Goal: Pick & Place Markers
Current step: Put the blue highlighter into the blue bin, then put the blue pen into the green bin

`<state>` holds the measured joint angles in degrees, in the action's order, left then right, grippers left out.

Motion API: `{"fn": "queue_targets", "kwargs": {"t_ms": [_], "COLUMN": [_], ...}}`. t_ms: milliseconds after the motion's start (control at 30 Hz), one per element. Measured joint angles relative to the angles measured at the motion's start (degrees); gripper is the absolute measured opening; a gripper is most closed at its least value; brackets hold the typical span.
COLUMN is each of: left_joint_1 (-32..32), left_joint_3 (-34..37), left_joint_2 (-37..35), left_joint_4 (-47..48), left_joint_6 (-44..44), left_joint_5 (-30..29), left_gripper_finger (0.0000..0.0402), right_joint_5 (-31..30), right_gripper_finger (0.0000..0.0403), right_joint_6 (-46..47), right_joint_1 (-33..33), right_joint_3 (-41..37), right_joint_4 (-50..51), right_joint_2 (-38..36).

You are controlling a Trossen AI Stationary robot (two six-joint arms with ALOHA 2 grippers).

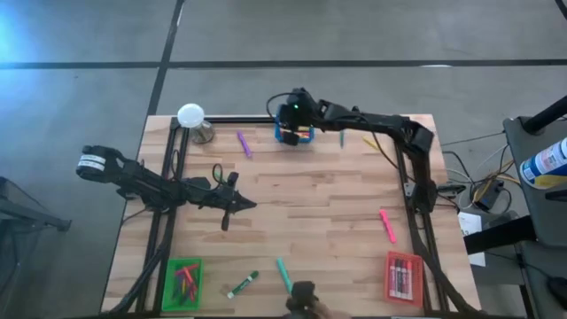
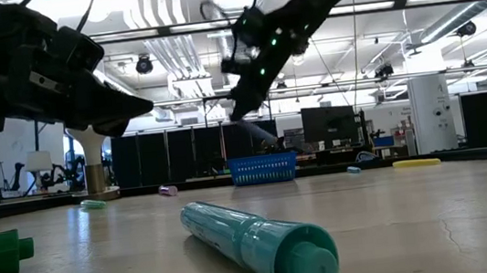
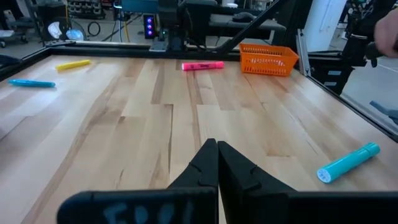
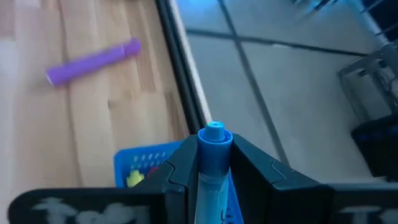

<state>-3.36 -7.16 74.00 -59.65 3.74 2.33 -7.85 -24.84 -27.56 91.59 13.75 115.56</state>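
Note:
My right gripper is shut on a blue marker and hangs over the blue tray at the table's far edge. The tray holds several markers. Loose on the table lie a purple marker, a yellow one, a pink one, a teal one and a green-and-white one. My left gripper waits shut and empty over the table's left half. My right gripper pinches the blue marker's capped end between its two fingers. The marker hangs across the fingers, and its barrel sticks out below the fingertips. The fingers slant down from the table's right. The marker is lifted clear above the blue tray.
A green tray with markers stands at the near left and a red tray with markers at the near right. A white ball-shaped lamp on a metal base stands at the far left corner. A dark frame rail runs along the table's right side.

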Motion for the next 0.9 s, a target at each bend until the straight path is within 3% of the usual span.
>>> {"fn": "queue_targets", "kwargs": {"t_ms": [333,567,667,767,900], "left_joint_1": [0.0,0.0,0.0,0.1,0.1], "left_joint_3": [0.0,0.0,0.0,0.0,0.0], "left_joint_2": [0.0,0.0,0.0,0.0,0.0], "left_joint_4": [0.4,0.7,0.7,0.9,1.4], "left_joint_6": [0.8,0.9,0.9,0.9,0.9], "left_joint_5": [-0.2,-1.8,-3.4,-4.4,-5.7], "left_gripper_finger": [0.0,0.0,0.0,0.0,0.0], "right_joint_5": [-1.3,-2.0,-2.8,-2.6,-2.7], "right_gripper_finger": [0.0094,0.013,0.0135,0.012,0.0075], "right_joint_6": [-0.5,1.8,4.6,7.8,10.5], "right_joint_1": [-2.1,-2.1,-2.1,-1.8,-0.7], "right_joint_3": [7.7,7.2,7.5,5.6,-4.1], "right_joint_4": [8.8,9.1,14.0,17.4,13.7], "right_joint_2": [8.3,8.1,7.1,3.8,-3.3]}}
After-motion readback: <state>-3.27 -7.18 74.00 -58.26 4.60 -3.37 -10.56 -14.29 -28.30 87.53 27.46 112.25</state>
